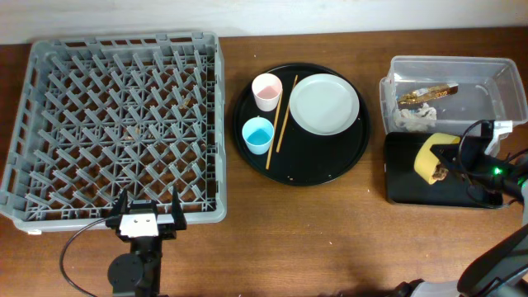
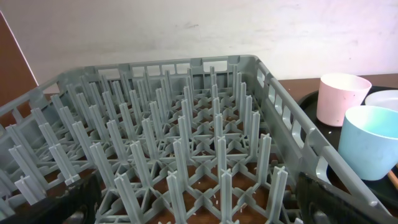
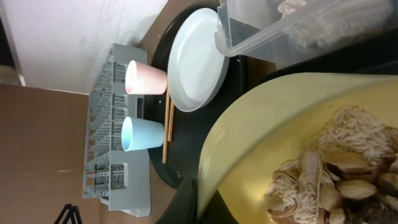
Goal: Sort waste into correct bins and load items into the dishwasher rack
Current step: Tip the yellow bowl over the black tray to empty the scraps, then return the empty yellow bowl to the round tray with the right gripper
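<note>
One risk I see: my right hand (image 1: pixel 446 170), pinching the rim of the tilted yellow bowl (image 1: pixel 429 157) over the black tray (image 1: pixel 404 186) at right of frame, may spill food scraps (image 3: pixel 336 180) onto the desk (image 1: pixel 330 239) if the rim slips.

Rack (image 1: pixel 124 41) left; round tray (image 1: pixel 305 161) centre; tub (image 1: pixel 487 95) behind, perhaps touching, flat tray (image 1: pixel 404 177).
</note>
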Action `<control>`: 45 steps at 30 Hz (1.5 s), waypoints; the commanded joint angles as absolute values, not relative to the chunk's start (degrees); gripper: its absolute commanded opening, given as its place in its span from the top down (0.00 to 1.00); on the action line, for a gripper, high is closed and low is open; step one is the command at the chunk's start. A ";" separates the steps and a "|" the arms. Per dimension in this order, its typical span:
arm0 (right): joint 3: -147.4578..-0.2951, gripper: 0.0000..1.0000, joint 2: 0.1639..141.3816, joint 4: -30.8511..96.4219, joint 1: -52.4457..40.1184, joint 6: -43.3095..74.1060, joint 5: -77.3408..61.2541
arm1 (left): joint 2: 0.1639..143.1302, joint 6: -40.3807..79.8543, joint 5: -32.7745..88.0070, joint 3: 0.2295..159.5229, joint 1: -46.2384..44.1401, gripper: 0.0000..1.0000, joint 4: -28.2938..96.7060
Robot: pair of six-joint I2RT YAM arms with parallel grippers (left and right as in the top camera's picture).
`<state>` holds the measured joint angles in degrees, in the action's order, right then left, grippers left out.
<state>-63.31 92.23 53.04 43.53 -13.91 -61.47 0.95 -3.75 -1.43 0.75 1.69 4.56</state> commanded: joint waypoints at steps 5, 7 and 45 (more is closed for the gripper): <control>-62.89 0.96 94.08 52.14 45.80 -14.57 -70.46 | 0.62 -4.82 -0.80 0.51 2.04 0.01 4.78; -62.87 0.96 96.53 52.49 46.94 -14.68 -72.25 | 0.62 -4.84 -0.80 0.51 2.04 0.01 4.78; -62.87 0.96 102.72 51.70 54.76 -11.46 -84.60 | 0.62 -4.82 -0.80 0.51 2.04 0.01 4.78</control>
